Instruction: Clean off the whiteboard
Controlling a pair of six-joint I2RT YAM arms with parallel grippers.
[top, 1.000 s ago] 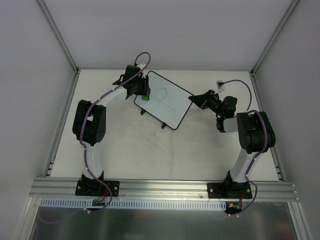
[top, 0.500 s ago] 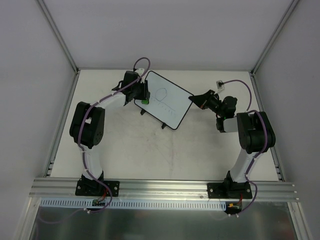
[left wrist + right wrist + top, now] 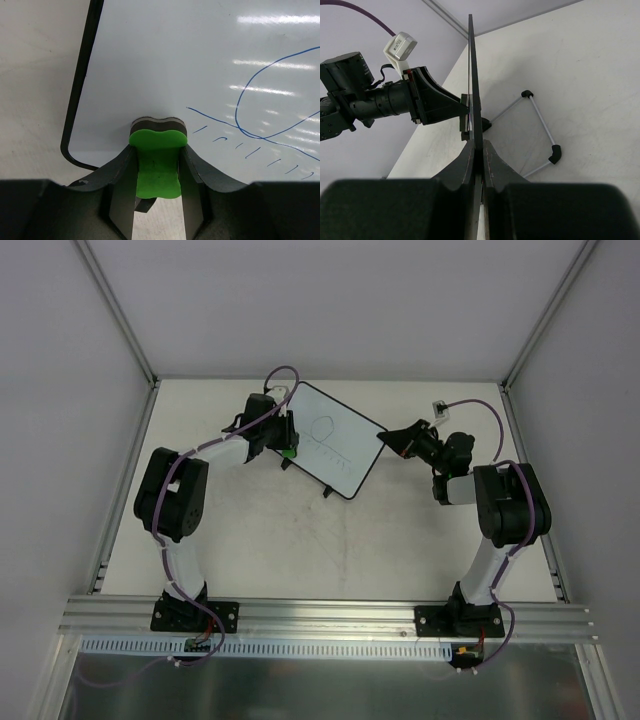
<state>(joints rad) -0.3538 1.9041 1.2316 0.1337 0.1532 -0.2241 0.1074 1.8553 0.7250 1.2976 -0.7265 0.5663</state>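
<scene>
One whiteboard [image 3: 327, 440] stands on the table [image 3: 300, 540] between the two grippers, and each gripper has contact with it. The left gripper [image 3: 158, 150] is clenched on one green eraser [image 3: 157, 167], which sits between its two fingers [image 3: 119, 175] and sticks out a little past the fingertips. The dark felt end of the eraser touches the white surface directly in front of this gripper, near the rounded corner of the board's thin black frame. Just to the right of the eraser's tip, in the left wrist view, the blue drawing [image 3: 260, 100] begins: one large closed loop, one long line that crosses under it, and one row of short strokes below this line, too small to count with certainty. The right gripper [image 3: 478, 150] is closed on the opposite edge of the whiteboard. In its wrist view the board is seen edge-on as a thin dark line that rises straight up from between the two fingers. Beyond this gripper and to the right of the board's edge, one thin wire stand [image 3: 540, 122] lies on the table behind the board, and two black caps are visible on its corners. From above, two small black feet [image 3: 287, 466] show under the near edge of the board. In total there are two arms, two grippers, one board and one eraser.
</scene>
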